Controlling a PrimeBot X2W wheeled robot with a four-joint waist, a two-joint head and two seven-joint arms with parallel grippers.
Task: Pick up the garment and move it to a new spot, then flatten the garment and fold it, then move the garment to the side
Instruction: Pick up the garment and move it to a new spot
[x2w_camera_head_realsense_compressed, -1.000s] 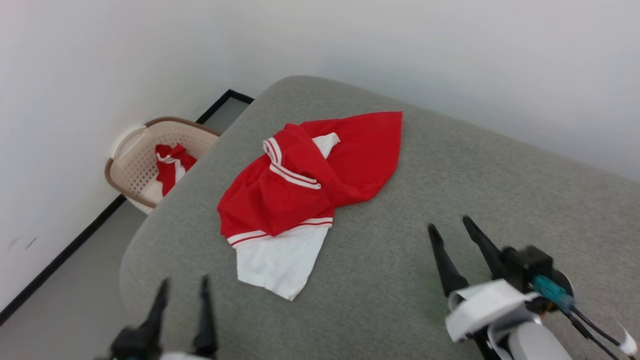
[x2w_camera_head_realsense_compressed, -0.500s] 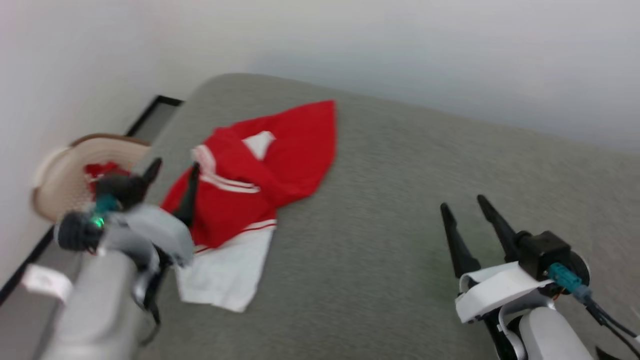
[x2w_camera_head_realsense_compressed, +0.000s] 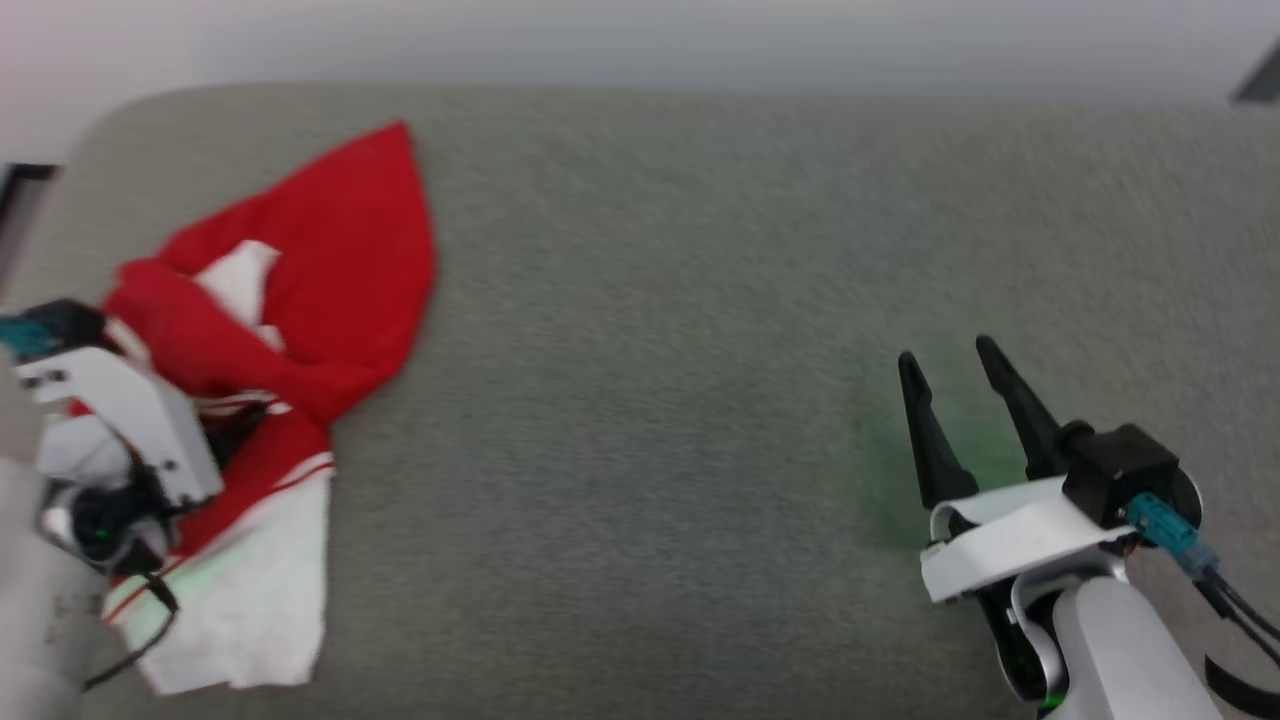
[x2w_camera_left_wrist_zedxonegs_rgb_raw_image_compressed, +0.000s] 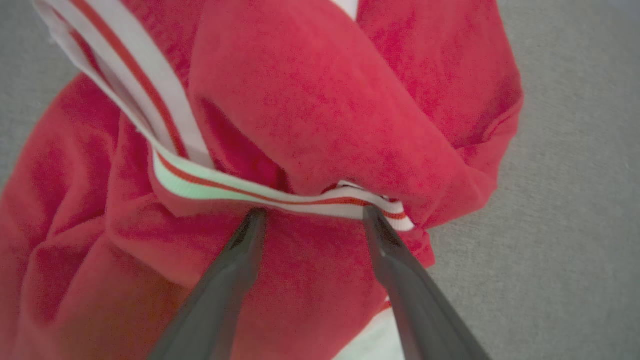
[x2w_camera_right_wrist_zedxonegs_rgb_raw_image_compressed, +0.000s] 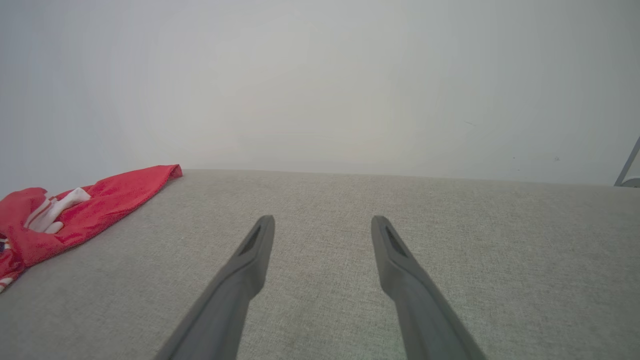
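Hovering left gripper (x2w_camera_left_wrist_zedxonegs_rgb_raw_image_compressed: 314, 212), jaws spread, straddles striped trim (x2w_camera_left_wrist_zedxonegs_rgb_raw_image_compressed: 225, 190) on garment (x2w_camera_left_wrist_zedxonegs_rgb_raw_image_compressed: 325, 100), lining up pickup; right gripper (x2w_camera_head_realsense_compressed: 945, 352) aside, jaws gaping, idle.

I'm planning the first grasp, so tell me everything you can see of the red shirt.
The red shirt is soft, matte knit-looking cloth with a white sleeve and red-and-white striped trim. It lies crumpled, folded over itself, at the left end of the grey upholstered surface, one red corner pointing toward the far edge, the white sleeve nearest the robot. The left pincer stands open with its tips at the striped trim; whether they touch is unclear.
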